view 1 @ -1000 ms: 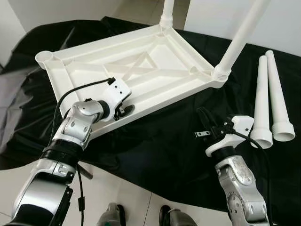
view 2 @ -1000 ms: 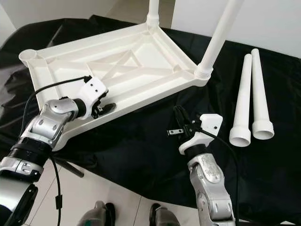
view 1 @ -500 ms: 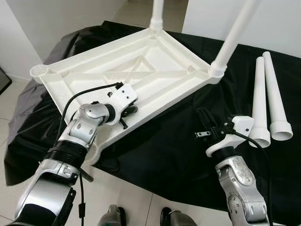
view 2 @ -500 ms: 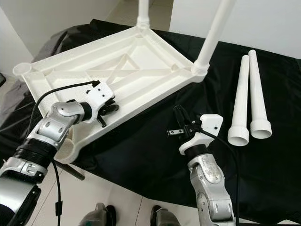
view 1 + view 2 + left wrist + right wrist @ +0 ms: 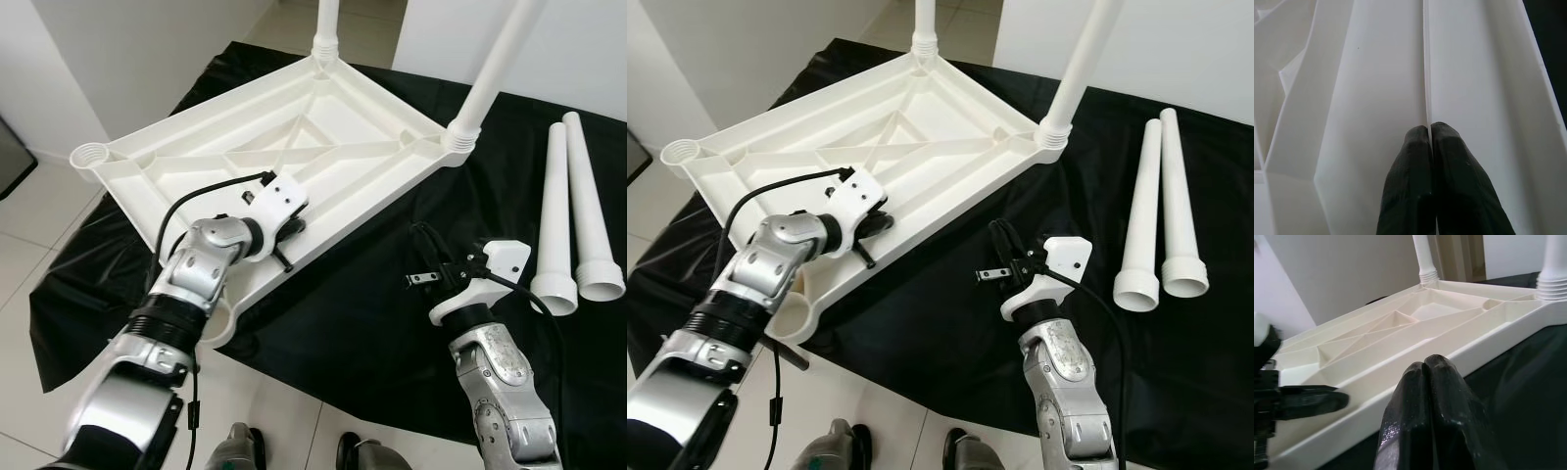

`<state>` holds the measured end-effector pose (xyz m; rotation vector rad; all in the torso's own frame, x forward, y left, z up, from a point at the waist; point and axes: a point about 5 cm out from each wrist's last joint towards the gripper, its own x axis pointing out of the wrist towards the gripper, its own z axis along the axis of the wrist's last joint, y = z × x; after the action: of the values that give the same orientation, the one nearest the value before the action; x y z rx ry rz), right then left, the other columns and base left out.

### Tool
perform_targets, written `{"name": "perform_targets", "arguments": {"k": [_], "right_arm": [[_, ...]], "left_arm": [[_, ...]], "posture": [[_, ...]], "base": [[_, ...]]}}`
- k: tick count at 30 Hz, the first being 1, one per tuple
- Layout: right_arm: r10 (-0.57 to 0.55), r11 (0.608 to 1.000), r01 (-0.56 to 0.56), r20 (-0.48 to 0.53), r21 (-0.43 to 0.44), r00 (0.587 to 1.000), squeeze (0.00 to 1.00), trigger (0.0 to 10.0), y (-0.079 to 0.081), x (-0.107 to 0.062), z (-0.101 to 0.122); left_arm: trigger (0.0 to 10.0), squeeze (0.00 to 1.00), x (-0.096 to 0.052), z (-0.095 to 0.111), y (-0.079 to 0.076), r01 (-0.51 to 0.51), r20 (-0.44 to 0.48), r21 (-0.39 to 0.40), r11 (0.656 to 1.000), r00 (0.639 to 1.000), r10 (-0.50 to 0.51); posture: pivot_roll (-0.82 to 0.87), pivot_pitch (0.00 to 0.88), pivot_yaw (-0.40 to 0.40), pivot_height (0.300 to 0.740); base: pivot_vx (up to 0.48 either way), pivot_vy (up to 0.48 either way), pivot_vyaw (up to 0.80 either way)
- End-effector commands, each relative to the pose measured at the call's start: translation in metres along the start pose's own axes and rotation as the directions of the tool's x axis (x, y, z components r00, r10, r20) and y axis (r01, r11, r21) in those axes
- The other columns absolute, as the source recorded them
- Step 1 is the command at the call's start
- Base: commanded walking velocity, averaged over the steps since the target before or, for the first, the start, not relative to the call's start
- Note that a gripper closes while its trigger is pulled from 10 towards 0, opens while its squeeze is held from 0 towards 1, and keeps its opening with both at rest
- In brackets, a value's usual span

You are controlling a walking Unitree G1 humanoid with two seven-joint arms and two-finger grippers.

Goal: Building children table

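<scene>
The white plastic table top (image 5: 294, 147) lies upside down on a black cloth (image 5: 353, 304). Two white legs stand screwed into it, one at the far corner (image 5: 328, 24) and one at the right corner (image 5: 495, 59). Its left socket (image 5: 90, 154) and near socket (image 5: 794, 313) are empty. My left gripper (image 5: 284, 245) is shut on the near rim's thin rib (image 5: 1425, 73), its fingertips (image 5: 1420, 147) pinching it. My right gripper (image 5: 423, 257) hangs shut over the cloth, holding nothing, a short way in front of the rim. Two loose legs (image 5: 554, 225) lie side by side at the right.
The table top's near corner sticks out past the cloth's front edge, over the pale tiled floor (image 5: 49, 215). A white wall (image 5: 118, 59) stands to the left. My feet (image 5: 245, 450) show at the bottom. Bare cloth lies between the right gripper and the loose legs.
The left gripper has carried the near rim to the right and toward me, turning the table top so its near corner overhangs the cloth. The right arm has stayed put.
</scene>
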<state>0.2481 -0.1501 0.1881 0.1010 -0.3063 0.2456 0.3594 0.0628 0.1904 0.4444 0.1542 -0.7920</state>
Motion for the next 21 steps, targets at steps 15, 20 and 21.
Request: {"name": "perform_targets", "arguments": {"k": [15,20,21], "right_arm": [[-0.008,1.000,0.008,-0.011,0.006,1.000,0.00,10.0,-0.0001,-0.0033,-0.0010],[-0.013,1.000,0.013,-0.006,0.007,1.000,0.00,10.0,-0.0006,-0.0033,-0.0006],[-0.015,1.000,0.015,-0.003,0.011,1.000,0.00,10.0,-0.0003,-0.0033,-0.0004]], "left_arm": [[10.0,1.00,0.0043,0.0160,-0.0118,-0.030,0.071,-0.011,0.999,0.997,0.031],[10.0,0.11,0.0011,0.0208,-0.0092,-0.027,0.092,0.010,1.000,0.995,0.026],[10.0,0.00,-0.0009,0.0236,-0.0077,-0.025,0.103,0.022,0.999,0.994,0.023]], "posture": [[0.00,0.190,0.027,0.740],[0.00,0.192,0.030,0.740],[0.01,0.192,0.030,0.740]], "base": [[0.000,0.000,0.00],[0.000,0.000,0.00],[0.000,0.000,0.00]]}}
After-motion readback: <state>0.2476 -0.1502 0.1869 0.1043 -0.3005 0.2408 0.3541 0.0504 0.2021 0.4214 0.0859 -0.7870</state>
